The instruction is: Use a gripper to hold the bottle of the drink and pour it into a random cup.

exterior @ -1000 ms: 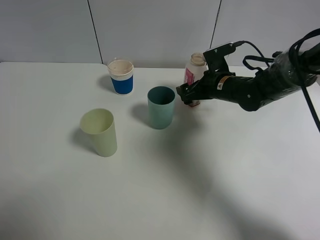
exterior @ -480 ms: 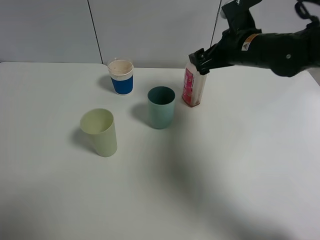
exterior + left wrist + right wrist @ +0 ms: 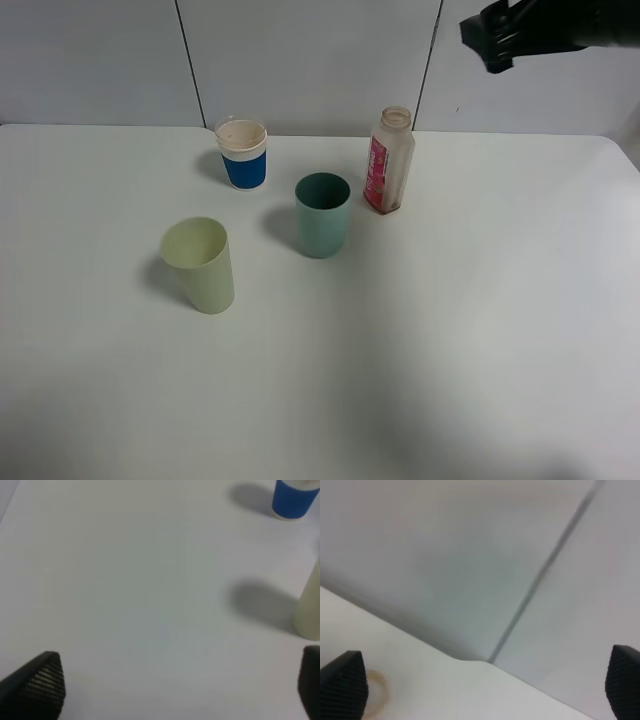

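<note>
Right gripper (image 3: 492, 40) raised high at far right, over table's back edge, well above bottle of the drink (image 3: 389, 161); fingers (image 3: 344, 682) spread wide, empty. Left gripper (image 3: 177, 687) well above table (image 3: 450, 330), jaws apart, empty. Bottle upright, just right of cup (image 3: 322, 214), not touching

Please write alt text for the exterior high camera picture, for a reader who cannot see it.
A white table holds a capless bottle with a pink-red label, standing upright beside a teal cup. A pale yellow-green cup stands nearer the camera, and a blue-banded paper cup stands near the wall. The right claw hangs empty, high above the bottle.
</note>
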